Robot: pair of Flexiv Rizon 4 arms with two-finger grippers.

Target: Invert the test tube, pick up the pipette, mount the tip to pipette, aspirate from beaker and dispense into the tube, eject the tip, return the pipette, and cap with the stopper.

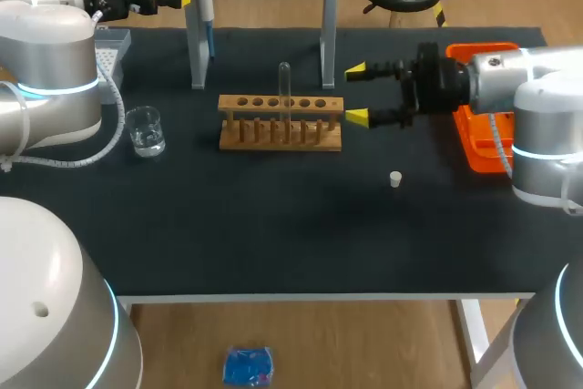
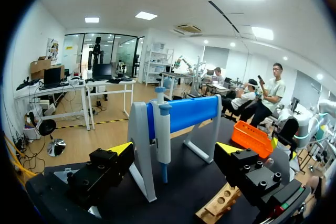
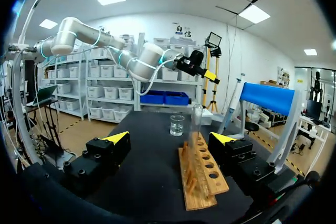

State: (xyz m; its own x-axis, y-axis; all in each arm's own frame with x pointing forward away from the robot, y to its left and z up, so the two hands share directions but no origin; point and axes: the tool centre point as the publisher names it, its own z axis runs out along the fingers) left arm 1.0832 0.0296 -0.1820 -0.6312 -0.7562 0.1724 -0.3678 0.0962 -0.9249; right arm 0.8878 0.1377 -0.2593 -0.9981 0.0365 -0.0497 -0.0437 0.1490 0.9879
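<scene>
Test tube (image 1: 284, 88) stands upside down in a wooden rack (image 1: 281, 134) at mid-table. Our right gripper (image 1: 357, 94) hangs just beside the rack's right end, fingers spread wide and holding nothing. Our left gripper (image 2: 175, 149), also spread and empty, faces the pipette (image 2: 163, 129) hanging on its blue-topped stand (image 2: 189, 113) at the table's far side. A glass beaker (image 1: 145, 129) sits left of the rack. A small white stopper (image 1: 395, 179) lies nearer us, to the rack's right.
</scene>
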